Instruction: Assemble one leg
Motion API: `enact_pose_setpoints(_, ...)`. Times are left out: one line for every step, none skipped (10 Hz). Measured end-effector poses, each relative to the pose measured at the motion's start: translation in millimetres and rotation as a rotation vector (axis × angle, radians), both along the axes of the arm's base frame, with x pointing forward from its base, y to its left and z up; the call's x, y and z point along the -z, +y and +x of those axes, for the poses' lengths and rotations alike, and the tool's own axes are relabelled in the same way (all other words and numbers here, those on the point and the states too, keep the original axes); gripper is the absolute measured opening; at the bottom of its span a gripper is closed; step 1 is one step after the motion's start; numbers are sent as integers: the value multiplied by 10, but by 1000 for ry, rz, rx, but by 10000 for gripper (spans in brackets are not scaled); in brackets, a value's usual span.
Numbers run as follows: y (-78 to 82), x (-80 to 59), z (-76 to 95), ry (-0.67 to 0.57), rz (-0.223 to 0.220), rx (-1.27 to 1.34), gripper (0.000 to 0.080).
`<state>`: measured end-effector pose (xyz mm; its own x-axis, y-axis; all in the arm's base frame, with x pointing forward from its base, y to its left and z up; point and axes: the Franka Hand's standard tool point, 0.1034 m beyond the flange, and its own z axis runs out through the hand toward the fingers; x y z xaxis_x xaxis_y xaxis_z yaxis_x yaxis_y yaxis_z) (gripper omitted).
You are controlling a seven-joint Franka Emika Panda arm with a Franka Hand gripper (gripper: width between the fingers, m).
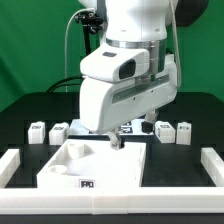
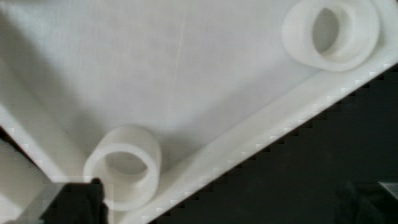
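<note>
This looks like a robotics lab. A white robot arm [image 1: 125, 75] stands over a black desk [image 1: 30, 108] with a green curtain [image 1: 35, 45] hung behind. White rails [image 1: 18, 165] fence the desk's edges, and the small white legs [image 1: 37, 132] each wear a square marker tag [image 1: 37, 129].

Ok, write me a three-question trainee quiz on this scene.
1. How many legs stand on the table beyond the panel?
2. True or false: the gripper is carrying one of the legs.
3. What does the wrist view show on the panel? A) round sockets B) a hinge C) a handle

Key: 1) four; 2) false; 3) A
</note>
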<state>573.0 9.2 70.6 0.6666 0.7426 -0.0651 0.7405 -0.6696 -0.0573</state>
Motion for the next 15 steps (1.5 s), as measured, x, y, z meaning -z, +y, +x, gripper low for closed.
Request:
enact_pose_setpoints(-38,9,31,45,-3,7,650)
enact_pose_setpoints(-38,9,31,45,-3,7,650)
enact_pose_setpoints(-38,10,31,46,-3,7,650)
enact_pose_setpoints(-37,10,32,45,-3,7,650)
enact_pose_setpoints(-37,10,32,45,-3,7,650)
enact_pose_setpoints(-36,10,32,45,-3,7,650)
enact_pose_setpoints(-36,10,33,45,-3,7,650)
enact_pose_setpoints(-36,10,33,45,-3,7,650)
enact_pose_setpoints(-35,16,29,43,-2,6,650)
enact_pose_setpoints(-44,38,-14,-14,6,-26,650)
enact_pose_setpoints(-64,42,-159,-54,10,-69,650)
enact_pose_setpoints(-87,54,-322,-121,15,-144,650)
enact_pose_setpoints(-118,108,-499,-161,17,-214,650)
enact_pose_setpoints(-120,131,-556,-136,19,-193,650)
enact_pose_setpoints(-117,122,-517,-141,18,-194,650)
